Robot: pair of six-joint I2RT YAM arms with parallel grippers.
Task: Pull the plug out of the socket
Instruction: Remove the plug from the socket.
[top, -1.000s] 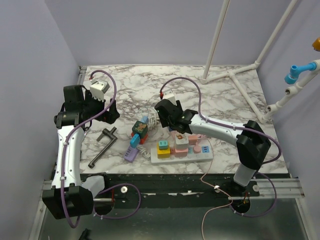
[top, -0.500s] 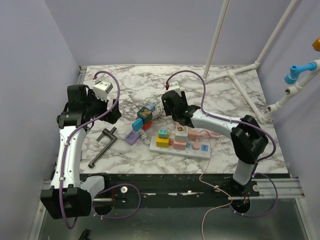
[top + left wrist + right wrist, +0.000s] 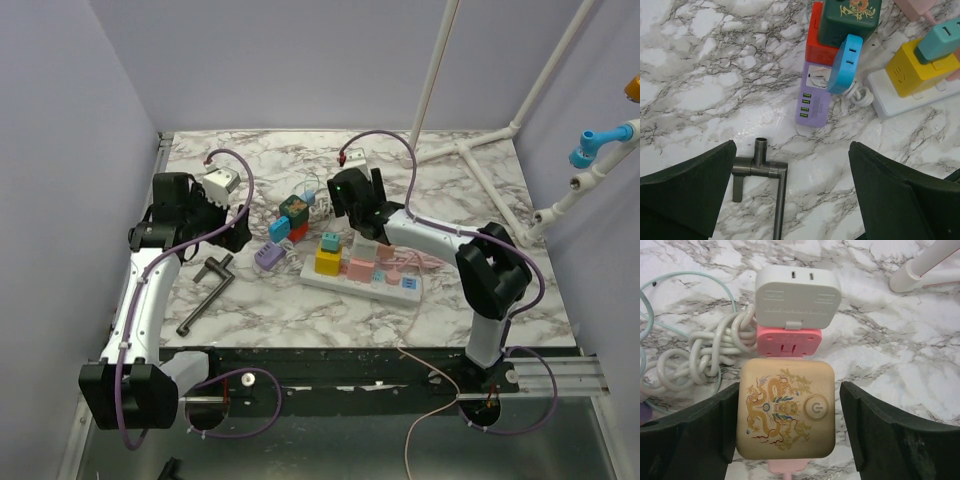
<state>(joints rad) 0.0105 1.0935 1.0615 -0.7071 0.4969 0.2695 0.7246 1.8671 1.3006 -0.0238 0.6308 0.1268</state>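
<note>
At the near edge of the marble table [image 3: 500, 190], we see a metal T-handled key [image 3: 205, 290] lying flat. Above it hangs the left gripper [image 3: 792, 150], jaws spread wide, nothing between them. To the right, a white socket strip [image 3: 890, 102] lies across the marble, carrying a yellow plug [image 3: 326, 263] topped by a teal plug [image 3: 329, 241], with a pink plug [image 3: 360, 268] beside them. Just left of the strip, a purple USB charger [image 3: 268, 257], a blue plug [image 3: 845, 62], a red block [image 3: 817, 42] and a dark green cube [image 3: 850, 20] sit bunched together. Beyond the strip, the right gripper [image 3: 789, 386] straddles the dragon plug [image 3: 787, 410], a cream block sitting on a pink socket. We find its jaws parted on either side, a sliver of marble showing at one side, so not pinching it. More of the pink socket [image 3: 788, 340] and a white adapter [image 3: 798, 297] adjoin the block in a row, a coiled white cable [image 3: 700, 355] alongside. Farthest back stands a white tube frame [image 3: 433, 78].
</note>
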